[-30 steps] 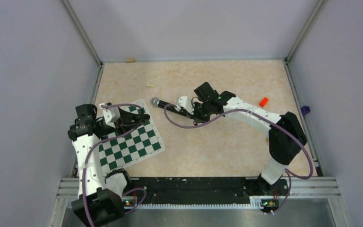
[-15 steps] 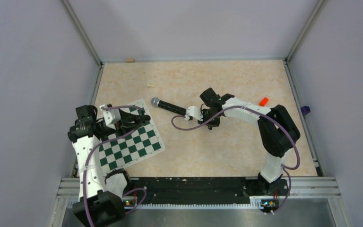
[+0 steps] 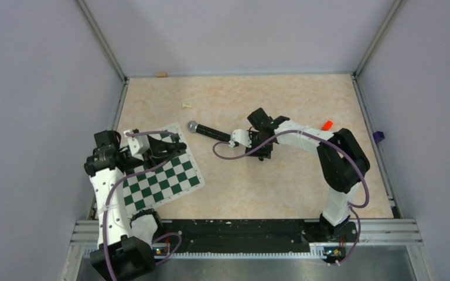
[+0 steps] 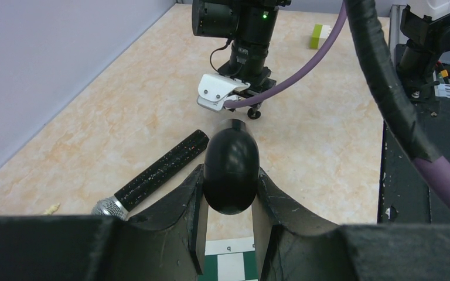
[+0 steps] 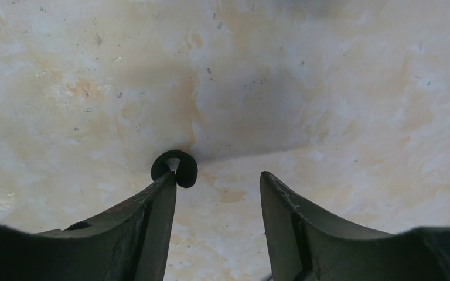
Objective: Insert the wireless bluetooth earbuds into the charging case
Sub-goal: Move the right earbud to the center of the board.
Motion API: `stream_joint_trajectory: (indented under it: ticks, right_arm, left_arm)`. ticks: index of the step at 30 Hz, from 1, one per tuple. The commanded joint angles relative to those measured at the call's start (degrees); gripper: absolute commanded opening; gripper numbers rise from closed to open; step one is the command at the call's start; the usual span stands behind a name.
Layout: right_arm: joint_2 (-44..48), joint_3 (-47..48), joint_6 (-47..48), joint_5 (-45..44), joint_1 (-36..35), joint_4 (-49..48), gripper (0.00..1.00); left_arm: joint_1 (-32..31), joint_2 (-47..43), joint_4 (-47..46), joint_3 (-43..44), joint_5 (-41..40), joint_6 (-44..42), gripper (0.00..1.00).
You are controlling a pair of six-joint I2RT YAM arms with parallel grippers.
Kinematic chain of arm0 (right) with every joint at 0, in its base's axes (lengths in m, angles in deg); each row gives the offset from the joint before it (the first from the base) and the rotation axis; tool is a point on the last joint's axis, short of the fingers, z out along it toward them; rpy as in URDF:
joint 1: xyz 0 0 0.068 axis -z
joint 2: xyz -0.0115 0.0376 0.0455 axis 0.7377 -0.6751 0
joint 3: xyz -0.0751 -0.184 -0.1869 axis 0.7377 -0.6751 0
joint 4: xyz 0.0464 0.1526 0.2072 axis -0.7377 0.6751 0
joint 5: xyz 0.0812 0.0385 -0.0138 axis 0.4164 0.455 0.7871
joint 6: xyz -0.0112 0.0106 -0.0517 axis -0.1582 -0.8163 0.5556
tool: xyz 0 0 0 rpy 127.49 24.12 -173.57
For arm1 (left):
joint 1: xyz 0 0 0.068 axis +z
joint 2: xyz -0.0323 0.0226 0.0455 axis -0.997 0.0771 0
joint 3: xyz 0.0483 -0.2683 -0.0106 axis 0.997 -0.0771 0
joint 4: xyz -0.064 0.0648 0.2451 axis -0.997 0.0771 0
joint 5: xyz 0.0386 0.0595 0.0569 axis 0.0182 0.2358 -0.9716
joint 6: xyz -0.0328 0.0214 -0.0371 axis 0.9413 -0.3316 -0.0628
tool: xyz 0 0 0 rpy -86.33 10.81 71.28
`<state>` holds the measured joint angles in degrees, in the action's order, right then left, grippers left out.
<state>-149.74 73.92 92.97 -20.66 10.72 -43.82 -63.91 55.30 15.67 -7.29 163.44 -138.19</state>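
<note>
My left gripper (image 4: pixel 229 175) is shut on a black egg-shaped charging case (image 4: pixel 231 152), closed, held above the far edge of the chessboard (image 3: pixel 164 175). In the top view the left gripper (image 3: pixel 174 146) sits at the board's far corner. My right gripper (image 5: pixel 217 181) is open and points down at the table. One tiny black earbud (image 5: pixel 176 167) lies on the table, touching the tip of its left finger. In the top view the right gripper (image 3: pixel 261 153) is right of the microphone.
A black microphone (image 3: pixel 208 132) lies between the two grippers; it also shows in the left wrist view (image 4: pixel 155 174). A small cream chess piece (image 3: pixel 186 106) lies farther back. An orange block (image 3: pixel 327 125) sits at the right. Walls enclose the table on three sides.
My right gripper has drawn back from the microphone's end, moved right and nearer, and turned down toward the table. The left arm and the case have not moved.
</note>
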Motion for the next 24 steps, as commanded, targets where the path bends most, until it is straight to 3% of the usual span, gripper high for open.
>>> stream_joint_trajectory:
  ticks: [1, 4, 6, 7, 12, 19, 24]
  right_arm:
    - [5.0, 2.8, -2.4, -1.9, 0.3, -2.7, 0.57]
    - [8.2, 3.6, -6.6, -3.5, 0.3, -5.0, 0.62]
    - [10.0, 2.8, -9.7, -4.2, 0.3, -7.0, 0.76]
    - [10.6, 2.2, -11.1, -4.3, 0.3, -7.6, 0.77]
    - [12.2, -1.2, -15.6, -2.7, 0.2, -9.0, 0.78]
    - [17.6, -7.4, -11.1, -2.3, 0.2, -13.7, 0.78]
    - [15.3, -5.8, -18.2, -0.8, -0.3, -18.5, 0.75]
  left_arm:
    - [-0.2, -0.2, 0.6, -0.9, 7.4, -2.1, 0.00]
    - [-0.4, -0.3, 0.7, -1.2, 7.4, -2.9, 0.00]
    - [-0.7, -0.2, 0.7, -1.2, 7.4, -3.1, 0.00]
    - [-0.9, -0.2, 0.7, -1.1, 7.5, -3.2, 0.00]
    - [-1.7, 0.4, 2.4, -0.8, 7.4, -5.1, 0.00]
    - [-2.3, 2.0, 7.4, 0.5, 7.4, -10.0, 0.00]
    - [-2.4, 3.2, 8.0, 1.2, 7.4, -10.4, 0.00]
